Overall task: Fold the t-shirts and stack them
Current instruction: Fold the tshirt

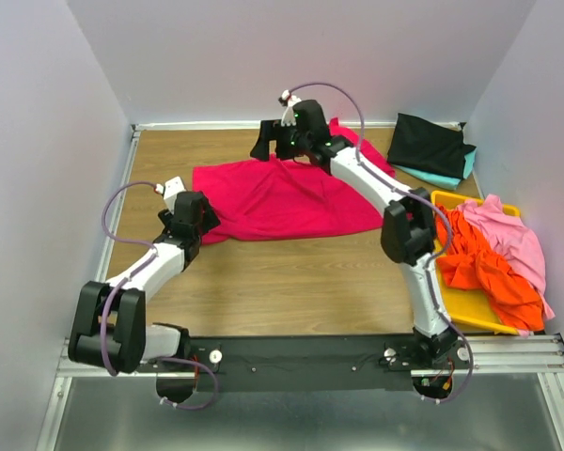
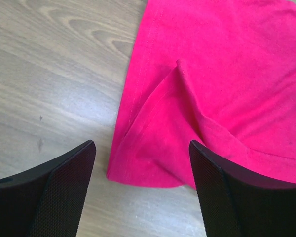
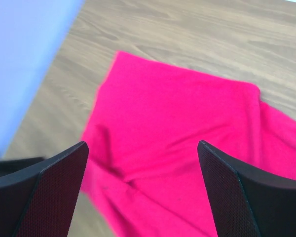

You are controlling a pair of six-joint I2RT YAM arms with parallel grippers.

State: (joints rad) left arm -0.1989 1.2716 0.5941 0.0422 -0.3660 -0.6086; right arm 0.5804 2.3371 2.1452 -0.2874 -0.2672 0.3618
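A crimson-red t-shirt (image 1: 282,199) lies spread on the wooden table, partly folded. Its near-left corner (image 2: 153,163) lies between the fingers of my left gripper (image 1: 210,228), which is open and hovers just above it without holding cloth. My right gripper (image 1: 268,148) is open over the shirt's far edge (image 3: 177,128), with nothing between its fingers. A folded black t-shirt (image 1: 432,143) lies on a teal one (image 1: 451,175) at the far right. Orange (image 1: 479,263) and pink (image 1: 517,240) t-shirts are heaped in the yellow bin (image 1: 470,315).
The yellow bin stands at the right edge, close to my right arm's elbow (image 1: 406,230). White walls close the table on the left, back and right. Bare wood (image 1: 291,282) shows between the red shirt and the arm bases.
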